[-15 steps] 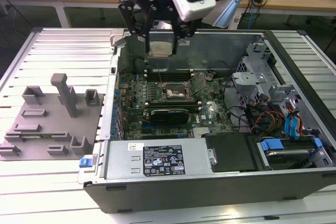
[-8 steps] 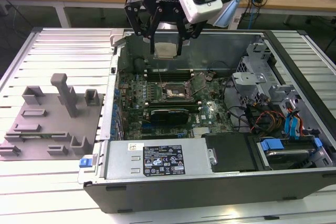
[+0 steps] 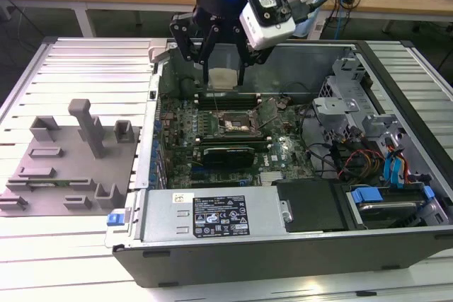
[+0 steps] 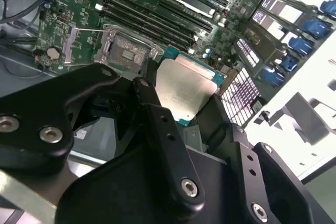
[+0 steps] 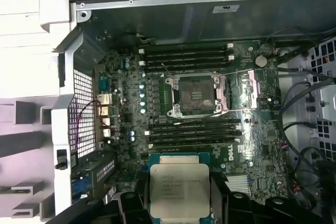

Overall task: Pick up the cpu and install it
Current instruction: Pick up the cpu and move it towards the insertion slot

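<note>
The cpu (image 3: 224, 78), a thin square chip with a pale silvery top and a green edge, hangs in the air inside an open computer case (image 3: 396, 249), clear of everything below it. The gripper (image 3: 223, 84) pinches it by two opposite edges, black fingers (image 4: 148, 99) closed narrow around the chip, which leaves the metal top and the underside free. The chip lies flat and level with its metal face up, probably so that it can meet its seat squarely.

Below it sits the socket (image 3: 237, 124), a dark square frame with a metal rim on the green motherboard (image 3: 287, 148). In the first wrist view the socket's centre looks bare and uncovered, so nothing has been seated there yet. The chip is roughly over the socket but still high above it.

A dark expansion card (image 3: 226, 153) lies on the socket's near side, and a silver power supply (image 3: 163, 217) with a black label fills the case's near wall. Drive bays with blue tabs (image 3: 393, 167) stand at the exterior view's right. The case rests on a ribbed metal table (image 3: 56, 252), and a grey parts fixture (image 3: 71, 164) stands well apart at the exterior view's left
</note>
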You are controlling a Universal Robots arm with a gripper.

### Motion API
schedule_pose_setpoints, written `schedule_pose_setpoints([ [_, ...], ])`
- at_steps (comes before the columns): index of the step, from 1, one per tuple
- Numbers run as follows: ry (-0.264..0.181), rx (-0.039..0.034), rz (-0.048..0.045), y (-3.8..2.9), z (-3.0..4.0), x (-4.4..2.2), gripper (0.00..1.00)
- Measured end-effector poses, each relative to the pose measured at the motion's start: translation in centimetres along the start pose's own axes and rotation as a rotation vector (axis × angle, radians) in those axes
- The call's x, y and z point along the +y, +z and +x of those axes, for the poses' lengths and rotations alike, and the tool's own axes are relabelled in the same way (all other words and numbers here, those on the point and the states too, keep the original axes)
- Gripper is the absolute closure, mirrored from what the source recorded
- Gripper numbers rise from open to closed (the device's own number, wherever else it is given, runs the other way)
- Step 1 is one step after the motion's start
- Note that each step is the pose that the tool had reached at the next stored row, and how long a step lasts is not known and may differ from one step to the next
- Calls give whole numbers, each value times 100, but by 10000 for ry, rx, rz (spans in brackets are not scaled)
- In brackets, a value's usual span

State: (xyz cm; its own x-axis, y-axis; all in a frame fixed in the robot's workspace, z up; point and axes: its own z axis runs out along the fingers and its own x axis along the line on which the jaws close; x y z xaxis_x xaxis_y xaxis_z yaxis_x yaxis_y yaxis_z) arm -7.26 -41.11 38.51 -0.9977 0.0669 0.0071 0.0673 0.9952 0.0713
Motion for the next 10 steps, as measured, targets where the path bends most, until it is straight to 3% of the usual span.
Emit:
schedule_pose_setpoints([
  [4,1,20,1,98,-6,-6,45],
  [10,2,32,1,191,-16,-13,45],
])
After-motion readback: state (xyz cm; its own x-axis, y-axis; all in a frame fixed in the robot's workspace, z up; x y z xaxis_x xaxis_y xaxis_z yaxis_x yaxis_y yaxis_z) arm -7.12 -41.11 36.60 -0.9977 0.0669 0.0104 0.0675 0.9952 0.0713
